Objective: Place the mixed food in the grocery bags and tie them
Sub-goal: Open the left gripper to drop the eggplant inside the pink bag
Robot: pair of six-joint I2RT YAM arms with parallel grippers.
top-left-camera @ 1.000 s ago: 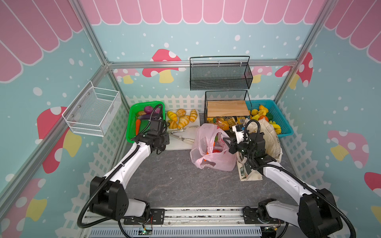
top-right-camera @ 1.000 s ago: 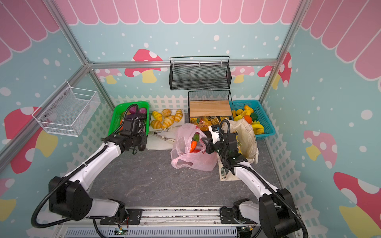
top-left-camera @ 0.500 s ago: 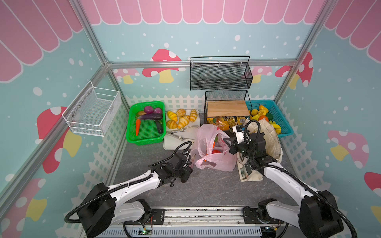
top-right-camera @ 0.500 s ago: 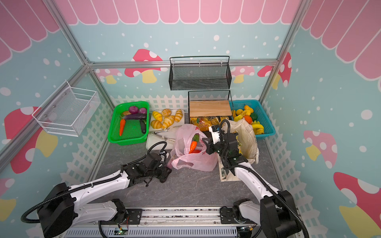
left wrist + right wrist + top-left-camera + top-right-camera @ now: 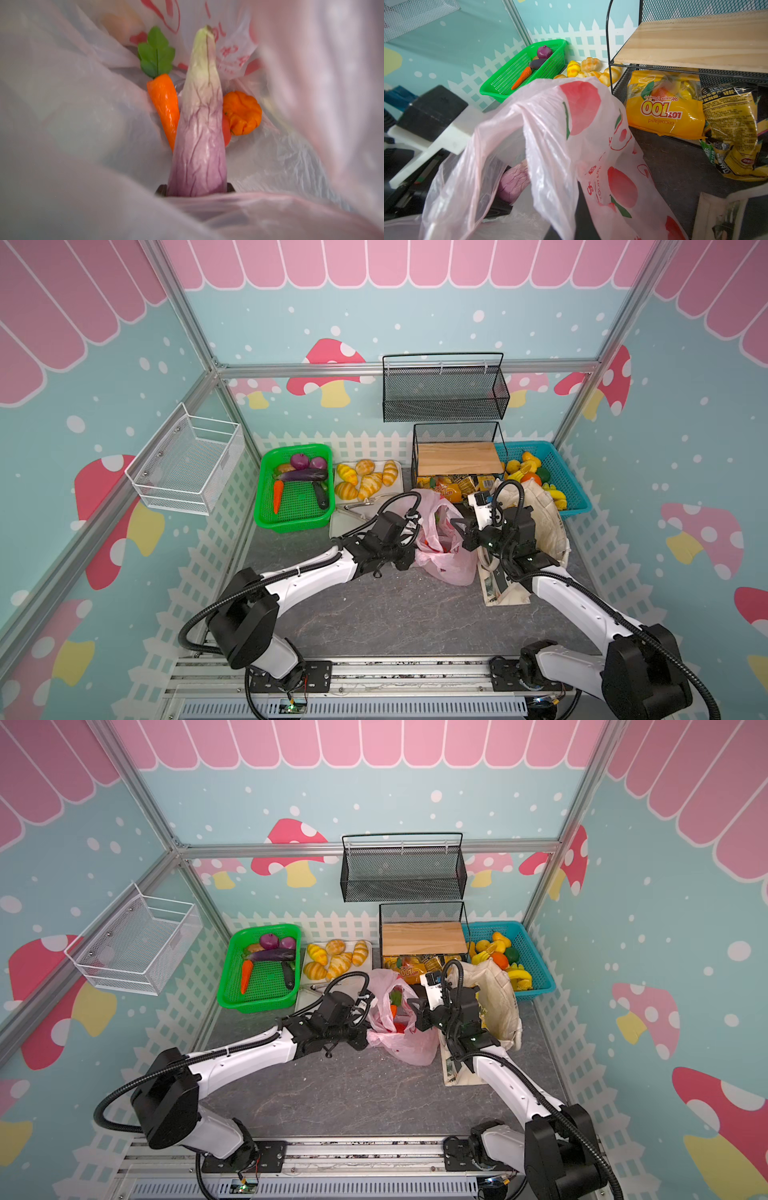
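Grip by left tool (image 5: 406, 561) on pale purple eggplant (image 5: 199, 124), thrust inside pink bag (image 5: 446, 564) beside carrot (image 5: 164, 104) and pumpkin (image 5: 242, 113), likely for release. Pinched shut on bag rim with right tool (image 5: 458, 530), apparently to prop the mouth wide. Revealed that grip and pumpkin through left wrist; caught snack packets (image 5: 666, 108) under shelf (image 5: 695, 39), unbagged, through right wrist.

Dark grey marbled tabletop (image 5: 374, 614), loaded along its far edge.
At the back, from the left: a green slotted plastic basket (image 5: 300, 506), a white rectangular tray (image 5: 345, 522), a black wire rack (image 5: 455, 431) over 2 yellow snack packets (image 5: 664, 110), and a teal plastic basket (image 5: 577, 506). In front sit a thin translucent pink plastic bag (image 5: 446, 568) and, beside it, a cream canvas tote (image 5: 544, 506).
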